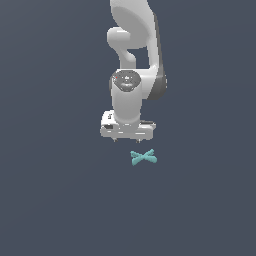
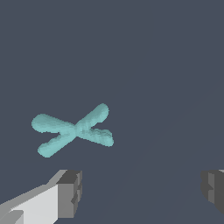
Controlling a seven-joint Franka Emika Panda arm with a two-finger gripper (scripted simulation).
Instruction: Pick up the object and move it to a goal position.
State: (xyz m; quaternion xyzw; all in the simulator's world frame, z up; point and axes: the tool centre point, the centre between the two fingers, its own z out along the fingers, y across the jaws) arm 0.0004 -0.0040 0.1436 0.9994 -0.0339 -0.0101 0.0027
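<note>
**A:** Where is the object?

**B:** The small matte teal X-shaped piece of two crossed rounded bars (image 1: 143, 157) (image 2: 73, 130) lies flat on the plain dark grey floor (image 1: 55, 200), ungrasped, near the white Panda gripper (image 1: 127, 140) (image 2: 140, 192) and apart from it.

**A:** And the pincer?

**B:** Spread wide, holding nothing.

**A:** What might go wrong?

**B:** The piece sits off the finger gap's centre; descending so, a grey fingertip (image 2: 70, 192) would likely strike a bar and knock it away.

The object (image 1: 143, 157), a small teal X of two crossed rounded bars, apparently lies flat, at about five o'clock from centre in the exterior view.
</note>
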